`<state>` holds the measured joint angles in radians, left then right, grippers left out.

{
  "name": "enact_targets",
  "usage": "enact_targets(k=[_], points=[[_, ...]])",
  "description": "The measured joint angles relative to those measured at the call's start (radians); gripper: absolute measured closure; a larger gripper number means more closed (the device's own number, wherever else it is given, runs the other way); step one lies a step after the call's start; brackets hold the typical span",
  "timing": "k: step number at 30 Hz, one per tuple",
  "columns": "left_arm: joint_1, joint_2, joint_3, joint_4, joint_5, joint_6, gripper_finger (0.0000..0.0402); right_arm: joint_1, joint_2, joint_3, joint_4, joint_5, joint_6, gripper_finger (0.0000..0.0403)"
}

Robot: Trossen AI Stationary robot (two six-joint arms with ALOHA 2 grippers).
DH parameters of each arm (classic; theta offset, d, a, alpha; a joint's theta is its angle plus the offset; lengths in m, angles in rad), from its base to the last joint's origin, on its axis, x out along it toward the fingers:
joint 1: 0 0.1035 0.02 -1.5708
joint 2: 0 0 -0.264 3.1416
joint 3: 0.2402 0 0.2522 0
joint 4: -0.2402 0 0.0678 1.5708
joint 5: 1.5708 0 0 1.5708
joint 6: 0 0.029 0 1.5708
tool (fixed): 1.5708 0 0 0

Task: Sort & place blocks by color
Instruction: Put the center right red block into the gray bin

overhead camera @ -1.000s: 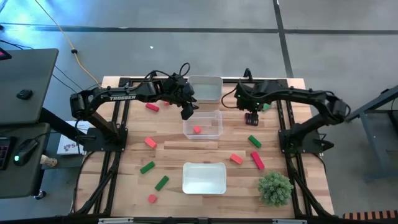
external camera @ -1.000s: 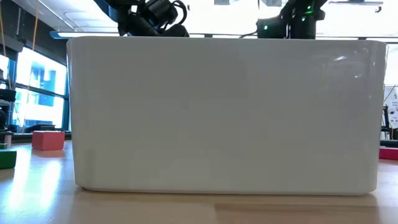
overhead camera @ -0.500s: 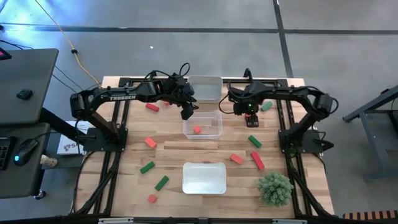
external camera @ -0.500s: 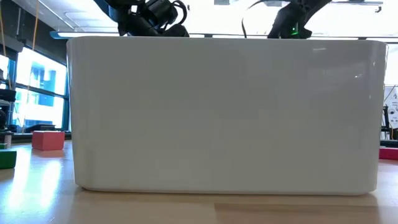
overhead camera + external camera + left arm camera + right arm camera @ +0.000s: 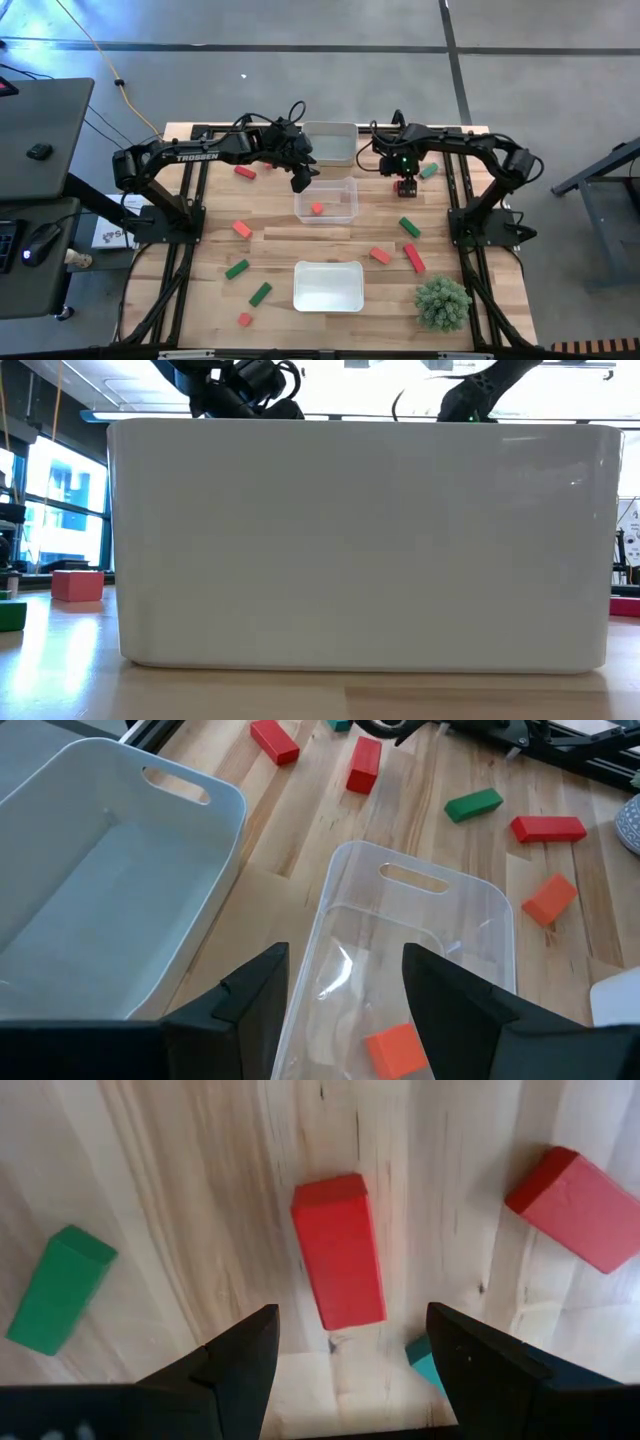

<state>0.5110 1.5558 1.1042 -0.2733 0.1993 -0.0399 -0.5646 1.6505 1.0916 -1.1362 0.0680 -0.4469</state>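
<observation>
Right gripper (image 5: 345,1345) spread wide, hovering above a red block (image 5: 338,1251) lying flat to the right of the clear tray, a green block (image 5: 60,1289) and another red block (image 5: 572,1208) on either side. Reaching-for-pickup step, by the look of it: lower, straddle the block's narrow sides, pinch. Left gripper (image 5: 340,990) likewise open, empty, above the clear tray (image 5: 440,920) holding one orange-red block (image 5: 397,1048).

Light: bright, even, cast from above.
Backlight: window (image 5: 60,500) glare seen in the low view.
Shadows: soft, short.
Focus: near tray wall (image 5: 360,540) rendered featureless.
</observation>
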Motion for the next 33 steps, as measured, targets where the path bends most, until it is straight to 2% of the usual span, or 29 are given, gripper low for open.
enact_targets(k=[3,8,18,24,27,33], points=[[-0.001,0.0,0.0,0.0,0.0,0.0,0.0216,-0.011,0.017,0.0,0.0,-0.003,0.0,0.016],[-0.001,0.0,0.0,0.0,0.0,0.0,0.0216,-0.012,0.077,-0.001,0.002,0.049,0.001,0.016],[-0.001,0.0,0.0,0.0,0.0,-0.001,0.0216,-0.012,0.159,-0.001,0.011,0.036,-0.005,0.016],[-0.001,0.0,0.0,0.0,0.0,-0.001,0.0216,-0.012,0.185,-0.001,0.034,0.063,-0.006,0.0164],[-0.001,0.0,0.0,0.0,0.0,-0.001,0.0216,-0.012,0.185,-0.001,0.039,0.063,-0.007,0.0186],[-0.001,0.0,0.0,0.0,0.0,-0.001,0.0216,-0.012,0.185,-0.001,0.053,0.058,0.005,0.0259]])
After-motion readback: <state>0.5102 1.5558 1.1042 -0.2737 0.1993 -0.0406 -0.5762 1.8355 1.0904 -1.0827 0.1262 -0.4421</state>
